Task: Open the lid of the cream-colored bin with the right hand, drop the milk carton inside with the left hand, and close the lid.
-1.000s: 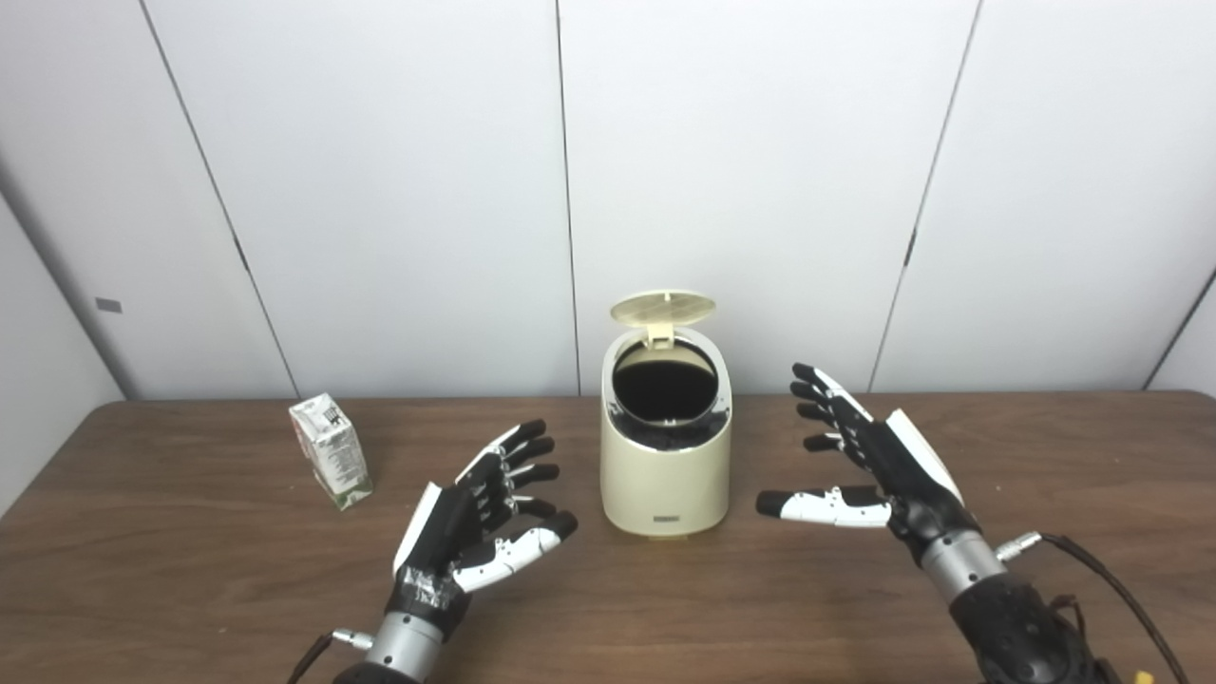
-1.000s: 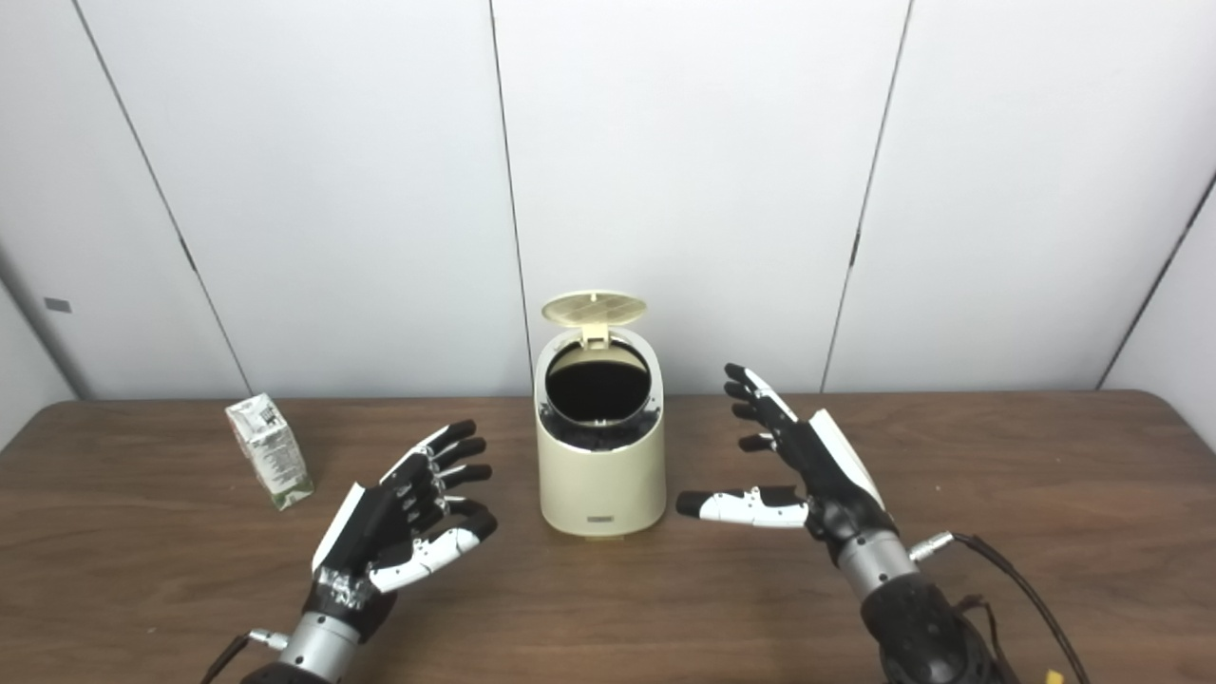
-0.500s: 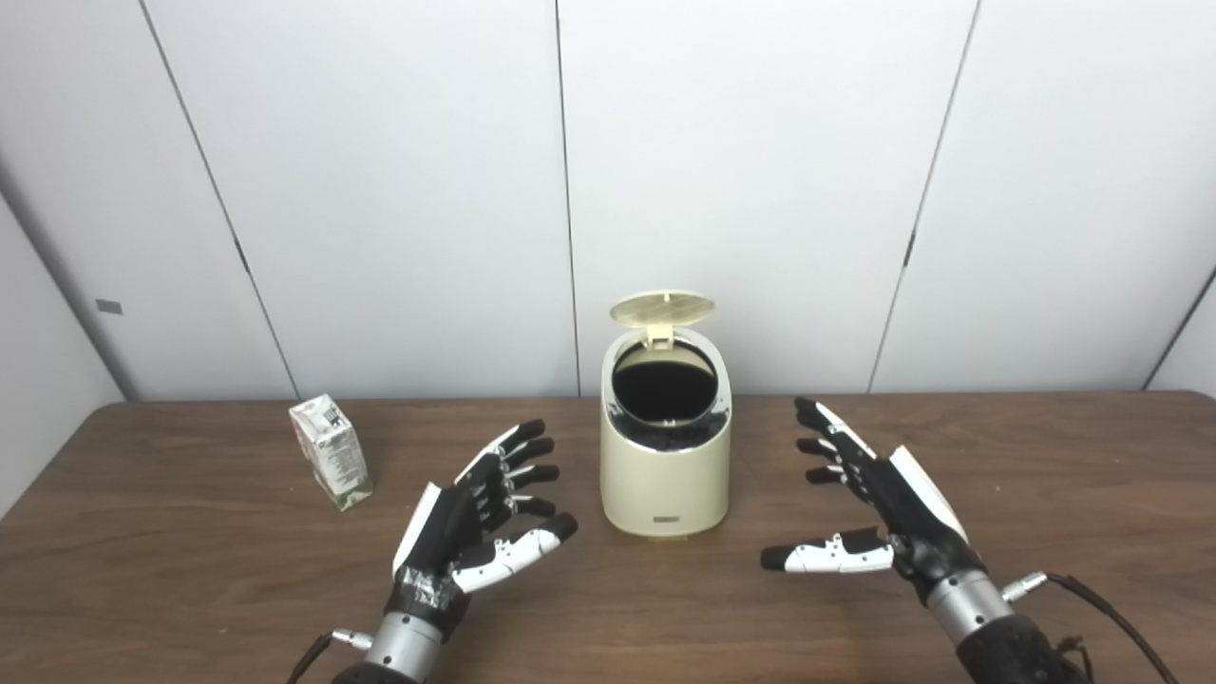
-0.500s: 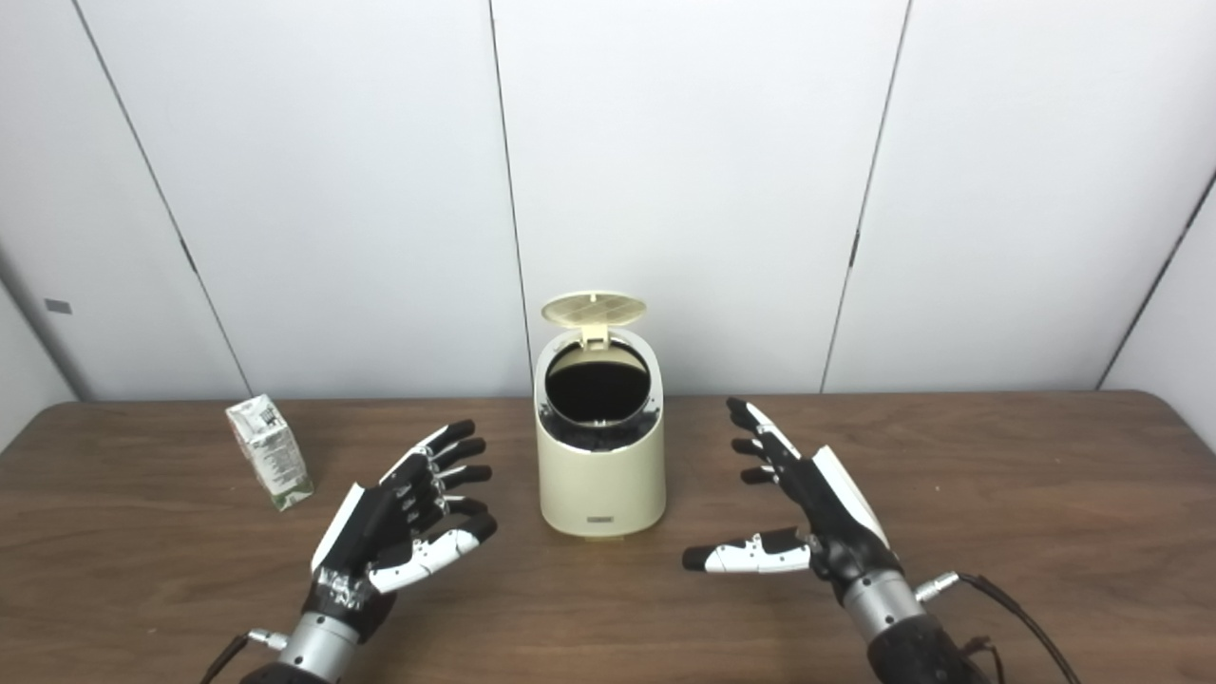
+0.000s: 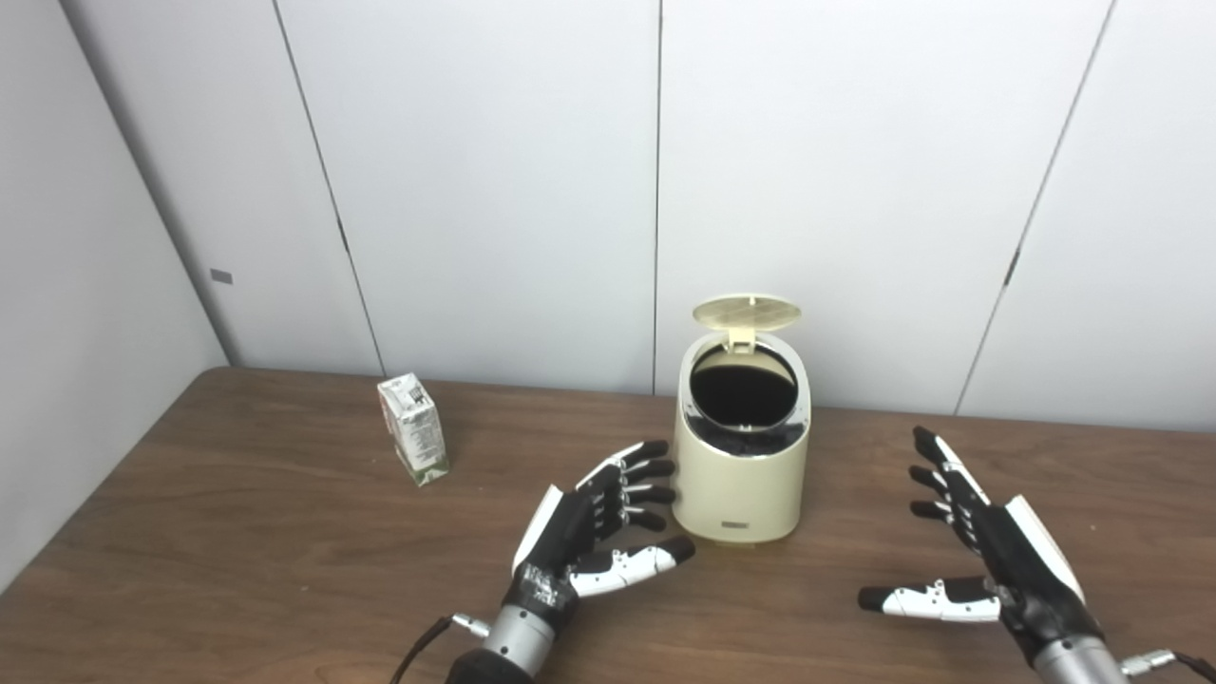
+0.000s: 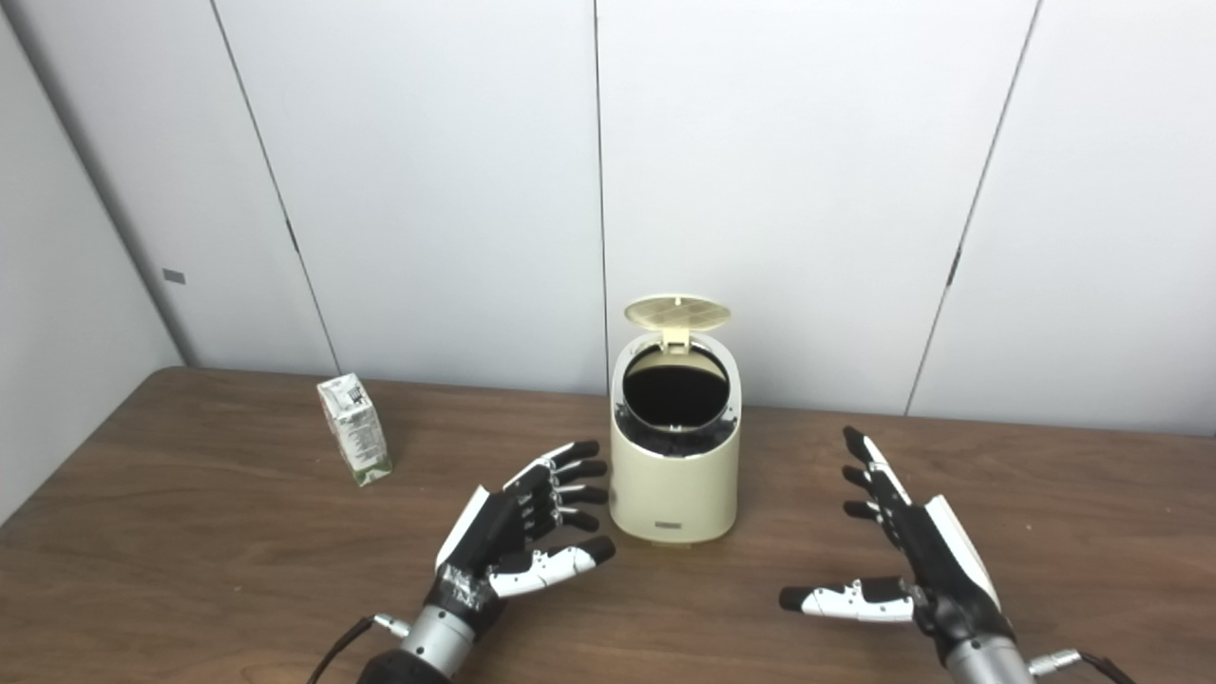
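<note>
1. Cream-colored bin (image 5: 741, 470) stands upright near the middle of the brown wooden worktop (image 5: 237, 560), close to the back edge. Its front faces the robot, so both hands can reach it.
2. Its round lid (image 5: 746, 313) is tipped up and back on a hinge at the rear. The mouth is fully exposed, so the opening step looks done.
3. Inside, only a dark hollow shows. Whether anything lies at the bottom cannot be told.
4. Left hand (image 5: 594, 527) hovers just beside the bin's left side, fingers spread, holding nothing.
5. Right hand (image 5: 988, 560) hovers well to the right of the bin, fingers spread, also empty.
6. Milk carton (image 5: 413, 442) stands upright, well to the left of the bin and beyond the left hand, not yet picked up.
</note>
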You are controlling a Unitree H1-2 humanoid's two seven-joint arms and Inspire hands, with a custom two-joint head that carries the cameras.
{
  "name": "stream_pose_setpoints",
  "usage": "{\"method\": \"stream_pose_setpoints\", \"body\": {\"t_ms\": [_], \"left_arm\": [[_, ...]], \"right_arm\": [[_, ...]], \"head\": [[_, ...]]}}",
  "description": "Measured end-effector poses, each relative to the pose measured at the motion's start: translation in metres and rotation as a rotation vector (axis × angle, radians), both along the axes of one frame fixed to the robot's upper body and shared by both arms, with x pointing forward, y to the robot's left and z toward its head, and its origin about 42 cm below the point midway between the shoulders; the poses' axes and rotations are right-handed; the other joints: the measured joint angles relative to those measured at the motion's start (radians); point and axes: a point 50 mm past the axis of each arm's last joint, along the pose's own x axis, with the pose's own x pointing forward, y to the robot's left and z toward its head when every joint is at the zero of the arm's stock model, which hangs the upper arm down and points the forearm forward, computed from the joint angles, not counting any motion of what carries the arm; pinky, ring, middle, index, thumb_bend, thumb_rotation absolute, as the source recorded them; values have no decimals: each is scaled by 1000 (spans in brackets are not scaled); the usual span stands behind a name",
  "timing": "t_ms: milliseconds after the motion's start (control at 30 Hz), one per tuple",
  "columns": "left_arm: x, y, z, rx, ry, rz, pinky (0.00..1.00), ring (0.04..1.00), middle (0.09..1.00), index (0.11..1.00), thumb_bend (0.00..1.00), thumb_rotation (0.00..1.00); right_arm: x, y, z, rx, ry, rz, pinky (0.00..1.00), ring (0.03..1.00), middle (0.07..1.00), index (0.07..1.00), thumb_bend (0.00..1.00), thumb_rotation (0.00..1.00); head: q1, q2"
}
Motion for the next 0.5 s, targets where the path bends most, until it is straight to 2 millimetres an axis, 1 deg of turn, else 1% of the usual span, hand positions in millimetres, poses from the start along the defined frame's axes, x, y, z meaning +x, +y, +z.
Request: {"method": "stream_pose_setpoints", "body": {"t_ms": [100,167,200,300,433,500], "left_arm": [[1,6,2,-4,-8,23,632,732,833,887,754,206],[2,14,6,-6,-23,51,622,726,826,874,750,185],[1,19,10,-7,-38,66,615,720,819,866,749,180],[0,34,29,9,-108,126,578,677,763,829,737,209],[-2,65,52,88,-188,210,528,612,687,752,746,217],[-2,82,62,141,-213,244,516,594,667,723,737,210]], "right_arm": [[0,0,1,-25,-3,2,760,917,973,975,808,144],[-1,1,4,-35,-12,4,756,925,970,971,814,174],[-2,2,7,-37,-22,7,752,925,969,969,817,177],[-2,3,11,-40,-27,13,735,931,969,963,821,175],[-2,1,10,-37,-14,14,739,934,966,963,813,160],[-2,0,10,-36,-14,13,706,927,969,964,815,188]], "head": [[2,0],[2,0],[6,-2],[17,0],[20,1],[20,1]]}}
